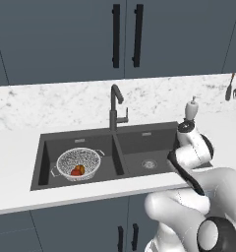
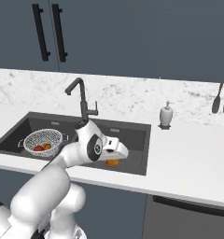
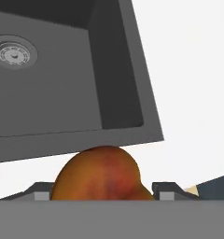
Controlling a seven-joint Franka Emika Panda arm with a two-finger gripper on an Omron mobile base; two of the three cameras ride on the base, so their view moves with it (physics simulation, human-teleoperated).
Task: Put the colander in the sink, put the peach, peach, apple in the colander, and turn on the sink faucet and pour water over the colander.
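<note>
Peach (image 3: pixel 97 175) between hand (image 3: pixel 100 195) fingers, above sink (image 3: pixel 76 93)

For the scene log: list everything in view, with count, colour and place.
sink: one, dark grey, two basins, set in the white counter
colander: one, silver mesh, left basin
apple: one, red, in the colander
peach: one, orange, in the colander beside the apple
second peach: one, orange-red, between the fingers above the sink's front edge
sink faucet: one, dark, behind the divider
soap dispenser: one, white, counter right of the sink
utensils: two, dark, on the wall at right
gripper: one, closed on the second peach
</note>
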